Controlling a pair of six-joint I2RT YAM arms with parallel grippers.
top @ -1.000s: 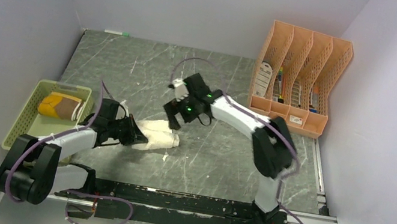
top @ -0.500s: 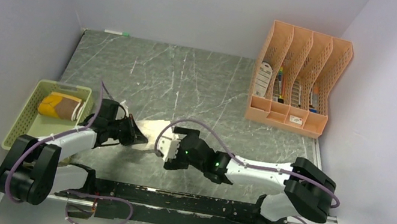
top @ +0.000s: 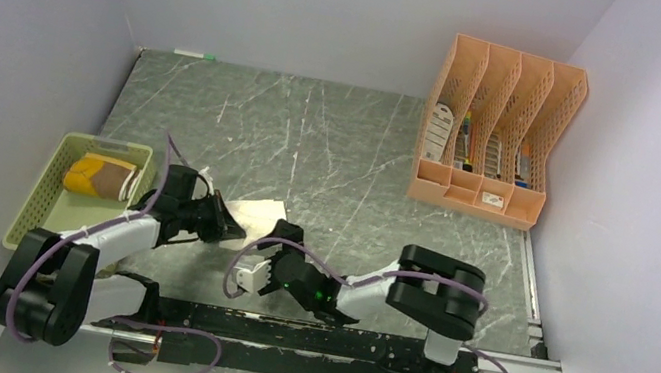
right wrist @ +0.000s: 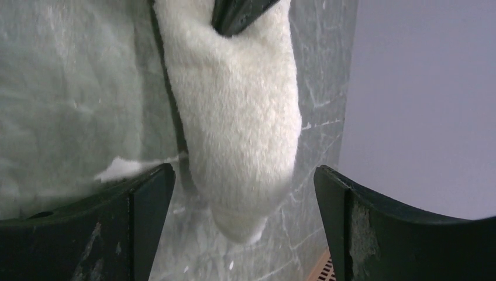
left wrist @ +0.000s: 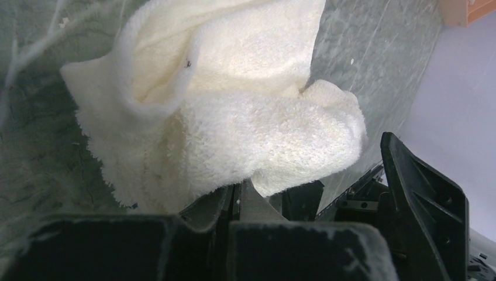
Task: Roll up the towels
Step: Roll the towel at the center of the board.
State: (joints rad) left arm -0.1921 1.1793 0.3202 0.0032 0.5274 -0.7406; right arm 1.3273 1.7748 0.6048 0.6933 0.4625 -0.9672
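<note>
Cream towel [left wrist: 234, 111] is thick terry cloth, matt, with a fuzzy loose pile; brown towel [top: 102, 177] looks like soft cloth too. Table [top: 313, 143] is smooth grey stone-look with a dull sheen, scratched white. My right fingers [right wrist: 146, 228] are black matt plastic, scuffed; basket [top: 34, 208] is green plastic mesh, file rack [top: 504, 94] smooth orange plastic.

The plain cream-white terry cloth towel [left wrist: 234, 105] lies loosely bunched on the grey marbled bench [top: 313, 143], 1 end pinched in the left gripper [left wrist: 237, 196]. The rolled brown towel with mustard-yellow edging [top: 102, 177] rests inside the green mesh basket [top: 35, 203].
</note>
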